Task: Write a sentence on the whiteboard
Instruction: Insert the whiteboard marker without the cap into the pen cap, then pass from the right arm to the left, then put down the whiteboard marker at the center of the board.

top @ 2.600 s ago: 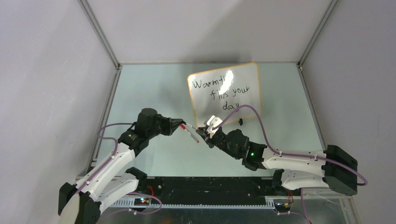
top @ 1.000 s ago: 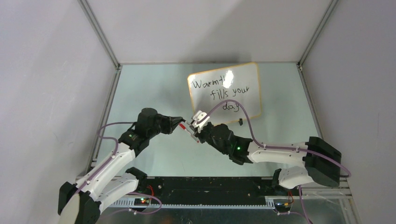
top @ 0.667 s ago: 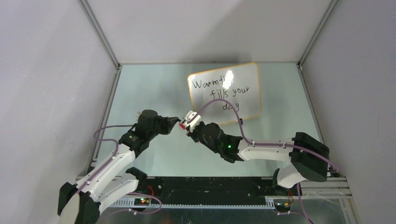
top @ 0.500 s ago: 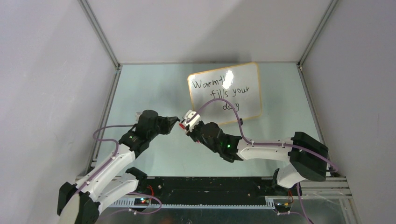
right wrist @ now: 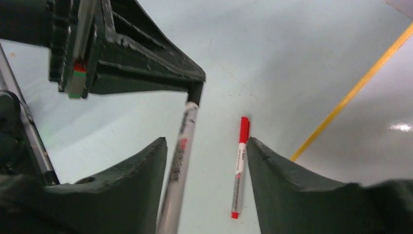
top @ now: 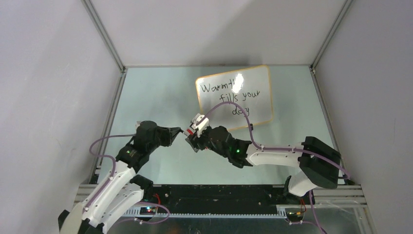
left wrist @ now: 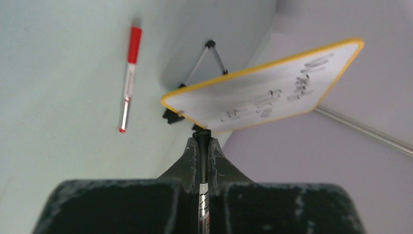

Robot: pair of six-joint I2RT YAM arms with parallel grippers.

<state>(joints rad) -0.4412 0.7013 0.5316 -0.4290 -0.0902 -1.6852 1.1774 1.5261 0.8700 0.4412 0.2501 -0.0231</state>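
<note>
The whiteboard (top: 260,109) stands tilted at the back of the table, orange-framed, with the sentence (top: 229,96) in black handwriting across it. My left gripper (top: 178,131) is shut on the black end of a silver-bodied marker (left wrist: 202,146). In the right wrist view that marker (right wrist: 182,146) runs down from the left gripper (right wrist: 195,91) between the fingers of my open right gripper (right wrist: 207,146), closer to the left finger (right wrist: 141,170). In the top view the right gripper (top: 193,139) sits right beside the left one. The whiteboard (left wrist: 229,97) also shows ahead in the left wrist view.
A red-capped marker (right wrist: 239,163) lies flat on the green table beneath the right gripper, also seen in the left wrist view as the red marker (left wrist: 127,78). The board's black clip feet (left wrist: 170,116) and wire stand (left wrist: 214,56) rest on the table. Grey walls enclose the table.
The right gripper was shut on the marker and has opened. The left arm has drawn back toward the near left, its gripper staying shut on the marker's black end.
</note>
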